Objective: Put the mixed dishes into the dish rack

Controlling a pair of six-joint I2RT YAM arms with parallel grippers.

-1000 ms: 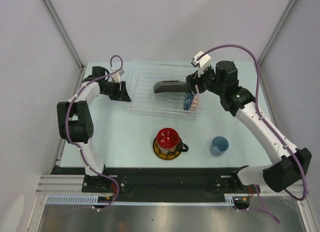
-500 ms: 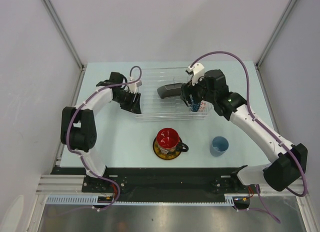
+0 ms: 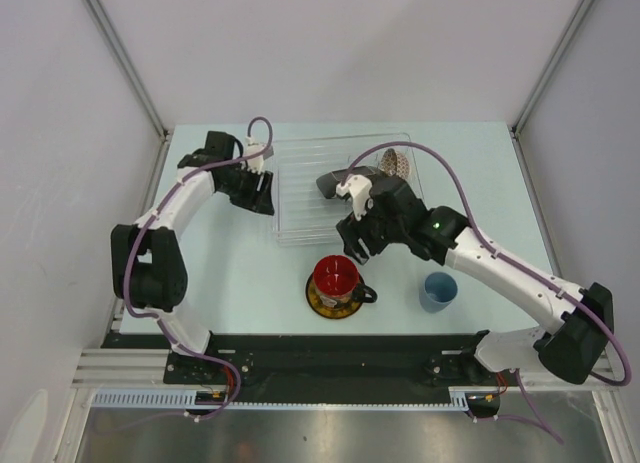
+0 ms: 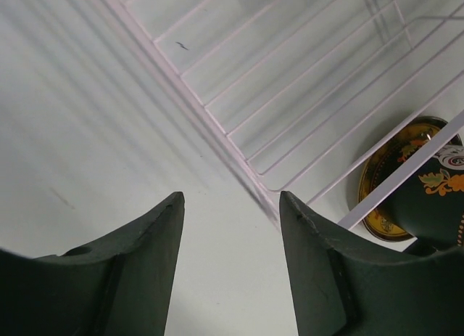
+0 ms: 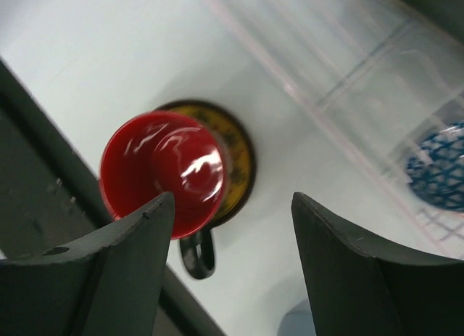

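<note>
High rear overhead view, two close wrist views; common ground: dish rack (image 3: 300, 188)

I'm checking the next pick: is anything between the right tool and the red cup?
Nothing visible does. The open right tool faces the red cup, which sits on its saucer, with no object between them.

The cup (image 3: 336, 275) sits on the saucer (image 3: 335, 311), at six o'clock from the rack (image 3: 296, 186); the other cup (image 3: 438, 291) stands at the saucer's three o'clock.
</note>
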